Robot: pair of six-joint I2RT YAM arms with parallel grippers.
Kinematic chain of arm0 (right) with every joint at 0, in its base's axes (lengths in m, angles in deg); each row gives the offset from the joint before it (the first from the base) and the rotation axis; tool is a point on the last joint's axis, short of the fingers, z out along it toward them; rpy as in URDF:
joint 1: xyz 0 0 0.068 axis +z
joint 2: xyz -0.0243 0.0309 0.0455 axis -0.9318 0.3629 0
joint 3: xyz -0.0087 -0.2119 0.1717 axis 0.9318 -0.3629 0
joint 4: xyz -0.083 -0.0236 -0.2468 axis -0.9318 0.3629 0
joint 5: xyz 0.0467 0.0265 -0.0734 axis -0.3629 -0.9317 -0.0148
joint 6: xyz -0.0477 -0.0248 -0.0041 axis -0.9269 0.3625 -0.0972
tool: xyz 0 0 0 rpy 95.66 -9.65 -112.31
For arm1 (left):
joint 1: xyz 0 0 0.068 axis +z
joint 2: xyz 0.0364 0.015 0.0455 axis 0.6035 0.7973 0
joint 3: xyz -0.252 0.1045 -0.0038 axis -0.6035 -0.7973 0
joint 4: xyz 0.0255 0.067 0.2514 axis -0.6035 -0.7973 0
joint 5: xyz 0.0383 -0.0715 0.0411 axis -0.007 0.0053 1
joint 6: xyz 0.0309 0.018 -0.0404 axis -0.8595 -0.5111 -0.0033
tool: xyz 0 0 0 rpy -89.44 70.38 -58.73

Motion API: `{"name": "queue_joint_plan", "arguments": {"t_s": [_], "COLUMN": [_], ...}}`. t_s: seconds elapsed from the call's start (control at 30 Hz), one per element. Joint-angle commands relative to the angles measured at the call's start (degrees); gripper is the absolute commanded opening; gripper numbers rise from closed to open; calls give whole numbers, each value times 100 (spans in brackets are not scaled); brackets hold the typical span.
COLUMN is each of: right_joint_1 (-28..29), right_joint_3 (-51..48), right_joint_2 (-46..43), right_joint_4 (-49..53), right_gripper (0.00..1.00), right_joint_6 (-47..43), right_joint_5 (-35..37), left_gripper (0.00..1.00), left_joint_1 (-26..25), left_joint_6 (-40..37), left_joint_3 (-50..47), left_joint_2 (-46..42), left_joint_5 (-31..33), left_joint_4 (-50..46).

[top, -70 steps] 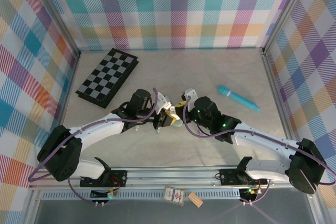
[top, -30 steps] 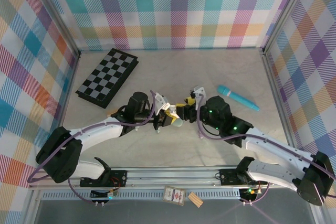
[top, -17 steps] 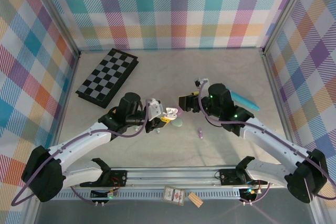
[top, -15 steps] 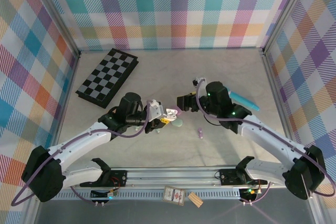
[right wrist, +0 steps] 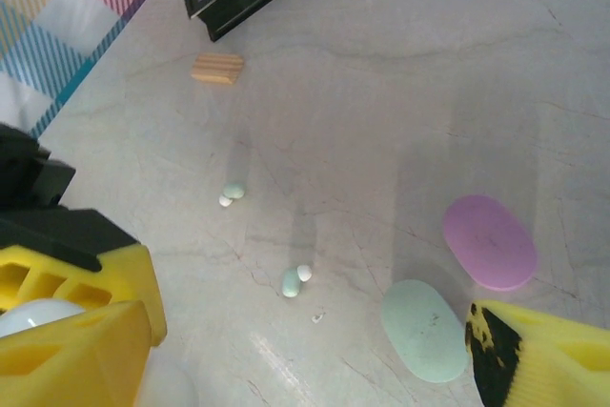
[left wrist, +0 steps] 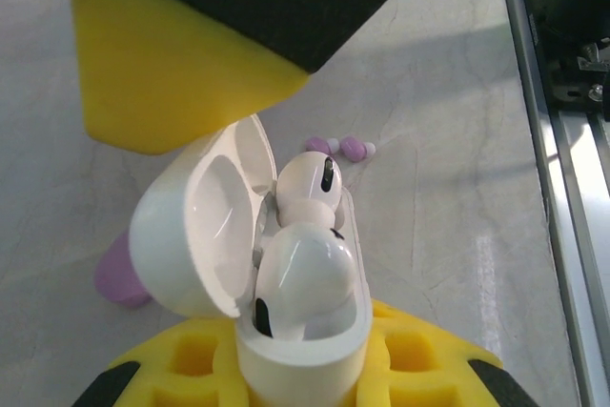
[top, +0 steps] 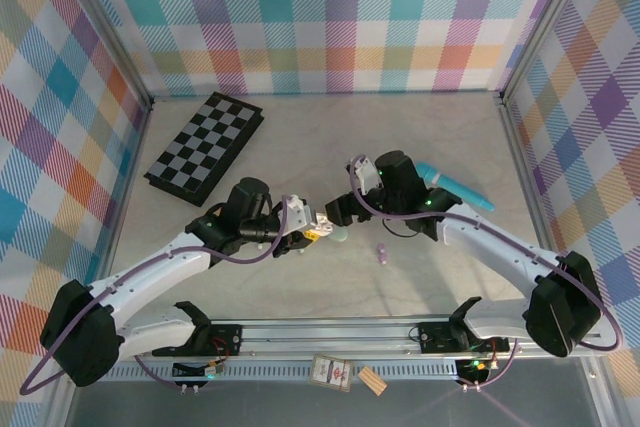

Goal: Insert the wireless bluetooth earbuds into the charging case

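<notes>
**Desk-side:** Where are you with the white pair?

**Me:** My left tool (top: 308,226) is clamped hard on the white charging case (left wrist: 191,226). Its lid is hinged open, and both white earbuds (left wrist: 303,274) sit in its wells. The front one looks to ride a little high, though I can't be sure from this angle. My right tool (top: 337,213) has its jaws wide apart and holds nothing. It is just beside the case, over the desk (right wrist: 381,92).

**Desk-side:** So what's the careful way on?

**Me:** I'd judge a light press on the high bud, straight down, then fold the lid over. Everything here is glossy, rounded plastic, so a sideways nudge would likely squirt a bud out. The yellow, foam-like pads (left wrist: 162,73) suit the case, but less so anything that small.

**Desk-side:** And the rest?

**Me:** The pale green earbuds (right wrist: 232,194) lie loose on the desk, apart from each other. The pebble-shaped green case (right wrist: 421,331) and the purple case (right wrist: 488,241) lie closed nearby. The purple earbuds (left wrist: 345,148) lie beyond the white case. The pebbles look smooth and matte and the buds tiny and slick, so I'll pinch low and slowly.
</notes>
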Motion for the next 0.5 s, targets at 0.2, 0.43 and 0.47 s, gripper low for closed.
{"name": "queue_joint_plan", "arguments": {"t_s": [0.2, 0.43, 0.47], "right_joint_1": [84, 242, 295], "right_joint_3": [-20, -52, 85], "right_joint_2": [-933, -1280, -1200], "right_joint_4": [431, 837, 1050], "right_gripper": [87, 93, 93], "right_joint_6": [-1421, -4212, -4496], "right_joint_5": [-377, -1204, -1112], "left_gripper": [0, 0, 0], "left_joint_1": [-44, -43, -47], "left_joint_6": [1, -131, -130], "left_joint_3": [105, 140, 148], "left_joint_2": [-235, -459, -486], "left_joint_5": [97, -185, -232], "left_joint_4": [164, -41, -57]}}
